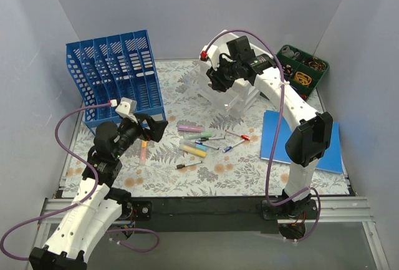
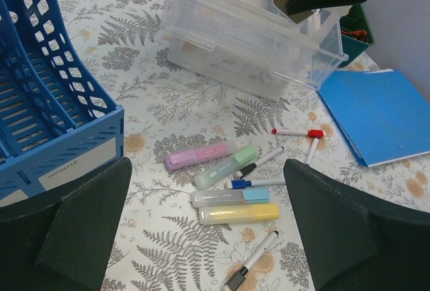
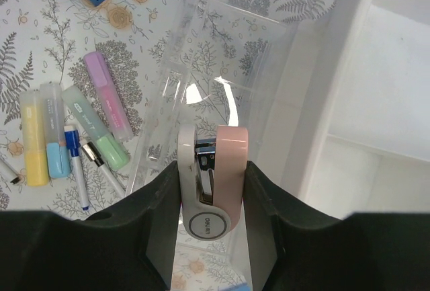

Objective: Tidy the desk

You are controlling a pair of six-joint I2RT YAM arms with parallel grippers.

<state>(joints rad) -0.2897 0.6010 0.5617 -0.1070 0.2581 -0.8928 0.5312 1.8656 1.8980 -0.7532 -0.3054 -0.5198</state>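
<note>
Right wrist view: the right hand has its two dark fingers partly closed on a pink-and-white stapler. It pinches the stapler from both sides, and the stapler stands upright between them. Directly under this hand is a clear plastic organiser, and through its see-through walls the print of the surface shows. That surface, pale with ferns and orange flowers, spreads beneath both hands.

The left hand is spread wide and holds nothing, hanging above the surface. Just in front of it, between its fingers, lies a loose cluster of highlighters: a pink one, a green one, a blue-capped one and a yellow one, with several thin pens among them. A blue file rack stands to this hand's left. A blue notebook lies flat to its front right. The organiser sits farther ahead, beyond the highlighters.
</note>
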